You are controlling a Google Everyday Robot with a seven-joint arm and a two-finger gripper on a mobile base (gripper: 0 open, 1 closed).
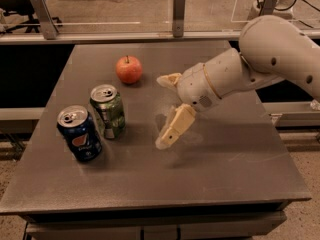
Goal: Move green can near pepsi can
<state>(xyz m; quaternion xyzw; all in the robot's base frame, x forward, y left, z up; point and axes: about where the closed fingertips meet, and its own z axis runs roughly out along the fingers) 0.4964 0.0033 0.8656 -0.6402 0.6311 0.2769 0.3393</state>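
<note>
The green can (107, 111) stands upright on the grey table (225, 159) at the left. The pepsi can (79, 133) stands just to its front left, almost touching it. My gripper (162, 111) is to the right of the green can, clear of it, with its cream fingers (173, 127) spread wide. It is open and holds nothing. One finger points down at the table, the other points back toward the apple.
A red apple (129, 69) sits on the table behind the green can. My white arm (260, 59) reaches in from the right. A rail with metal posts (178, 11) runs behind the table.
</note>
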